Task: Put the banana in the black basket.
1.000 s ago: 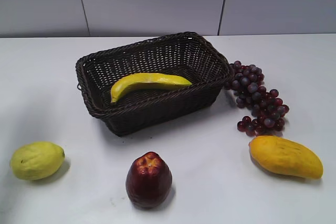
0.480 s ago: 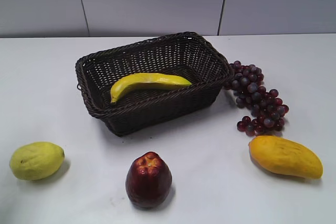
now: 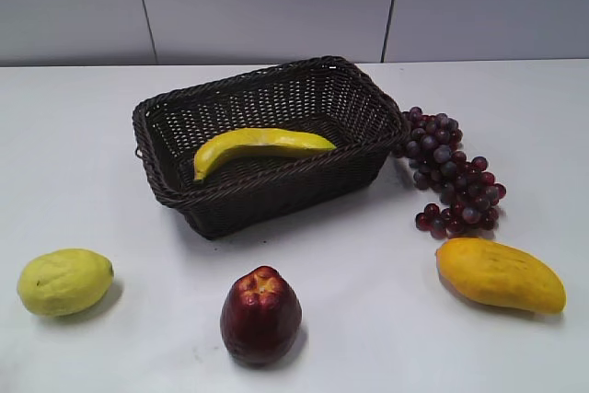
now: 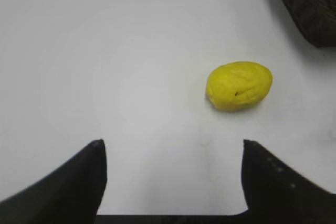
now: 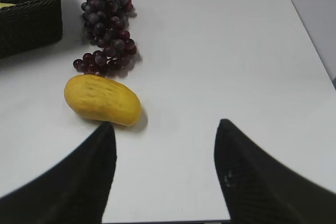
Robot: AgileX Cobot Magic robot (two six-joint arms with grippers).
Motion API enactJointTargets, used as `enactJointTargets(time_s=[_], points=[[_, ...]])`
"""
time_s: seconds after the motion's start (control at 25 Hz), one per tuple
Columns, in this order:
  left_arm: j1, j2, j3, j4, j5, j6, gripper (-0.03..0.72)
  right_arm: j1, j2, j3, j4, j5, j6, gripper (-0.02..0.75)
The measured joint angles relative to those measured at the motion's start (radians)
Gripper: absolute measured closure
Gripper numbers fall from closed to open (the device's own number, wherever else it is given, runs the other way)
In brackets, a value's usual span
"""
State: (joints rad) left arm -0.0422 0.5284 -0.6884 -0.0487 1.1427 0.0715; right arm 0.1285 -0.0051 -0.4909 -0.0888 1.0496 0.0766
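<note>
The long yellow banana (image 3: 259, 146) lies inside the black woven basket (image 3: 276, 195) at the middle of the table. No gripper shows in the exterior view. In the left wrist view my left gripper (image 4: 171, 144) is open and empty over bare table, with a corner of the basket (image 4: 310, 9) at the top right. In the right wrist view my right gripper (image 5: 165, 123) is open and empty over bare table, with the basket's corner (image 5: 26, 17) at the top left and a sliver of the banana (image 5: 4, 4) in it.
A yellow-green lemon-like fruit (image 3: 64, 281) lies at the front left, also in the left wrist view (image 4: 239, 85). A dark red fruit (image 3: 260, 314) stands at the front middle. Purple grapes (image 3: 453, 175) (image 5: 106, 30) and an orange-yellow mango (image 3: 500, 274) (image 5: 103, 99) lie on the right.
</note>
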Motion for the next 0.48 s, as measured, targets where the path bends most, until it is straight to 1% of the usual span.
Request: enactJointTargets(time_s=[0.12, 0.28, 0.48], points=[[0.000, -0.162, 0.052, 0.006, -0.004, -0.001, 0.096, 0.000, 0.000, 0.000, 0.000, 0.000, 0.000, 0.256], [0.000, -0.317, 0.103, 0.019, -0.024, -0.001, 0.096, 0.000, 0.000, 0.000, 0.000, 0.000, 0.000, 0.256], [0.000, -0.364, 0.153, 0.024, -0.040, -0.001, 0.096, 0.000, 0.000, 0.000, 0.000, -0.001, 0.000, 0.256]])
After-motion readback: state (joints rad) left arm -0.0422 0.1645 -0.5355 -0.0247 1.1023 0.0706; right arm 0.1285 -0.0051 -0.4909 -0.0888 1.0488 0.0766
